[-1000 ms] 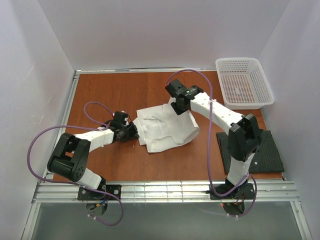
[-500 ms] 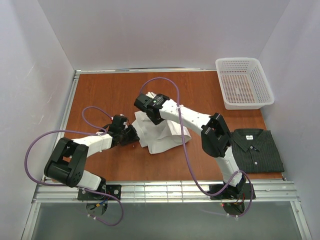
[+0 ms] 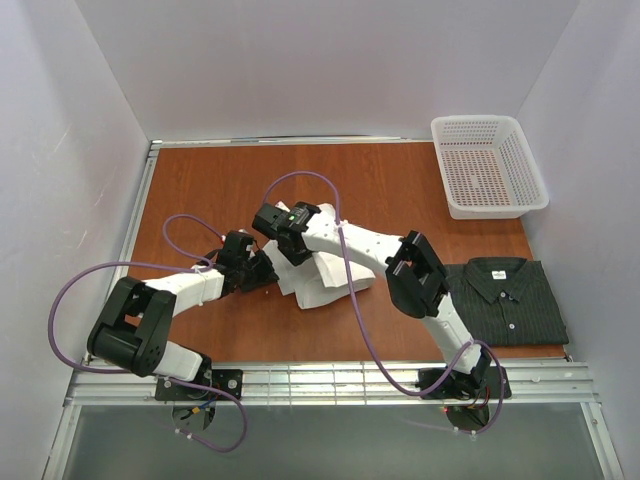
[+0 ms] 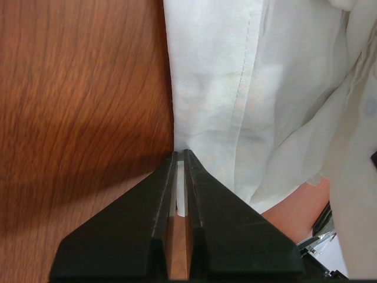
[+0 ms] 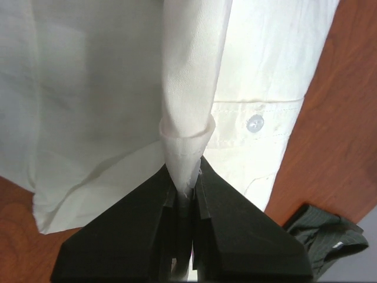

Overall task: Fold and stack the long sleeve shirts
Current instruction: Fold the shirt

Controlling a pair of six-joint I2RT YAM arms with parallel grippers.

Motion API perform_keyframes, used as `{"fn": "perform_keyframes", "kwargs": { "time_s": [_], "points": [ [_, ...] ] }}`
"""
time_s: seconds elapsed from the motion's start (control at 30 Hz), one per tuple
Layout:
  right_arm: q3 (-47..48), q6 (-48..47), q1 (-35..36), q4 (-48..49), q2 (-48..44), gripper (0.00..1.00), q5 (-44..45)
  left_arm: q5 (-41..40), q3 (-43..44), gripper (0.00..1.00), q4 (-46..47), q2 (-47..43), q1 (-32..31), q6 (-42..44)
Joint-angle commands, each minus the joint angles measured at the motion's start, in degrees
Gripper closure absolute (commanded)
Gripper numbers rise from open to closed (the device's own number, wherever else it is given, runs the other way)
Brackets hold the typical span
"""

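Observation:
The white shirt (image 3: 328, 288) lies partly folded at the table's middle. My right arm reaches left across it, and my right gripper (image 3: 270, 230) is shut on a pinched fold of its white cloth (image 5: 187, 106), held lifted over the rest of the shirt (image 5: 94, 88). My left gripper (image 3: 262, 270) sits low at the shirt's left edge. Its jaws (image 4: 181, 156) are nearly closed on a thin edge of the white cloth (image 4: 235, 88). The dark striped shirt (image 3: 510, 298) lies folded at the right front, and a corner of it shows in the right wrist view (image 5: 323, 240).
A white mesh basket (image 3: 490, 165) stands at the back right corner. Bare wooden table (image 3: 210, 190) lies left of and behind the white shirt. White walls close in the left, back and right sides.
My right arm has swung left across the white shirt, carrying a fold of cloth over it. The dark shirt is now uncovered. My left gripper has stayed at the shirt's left edge.

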Motion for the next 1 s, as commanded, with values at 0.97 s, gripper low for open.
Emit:
{"fn": "perform_keyframes", "kwargs": {
  "time_s": [0.97],
  "points": [
    [-9.78, 4.93, 0.86, 17.18, -7.14, 0.99, -14.7, -2.9, -1.8, 0.94, -3.84, -1.2, -0.31, 0.13]
  ]
}}
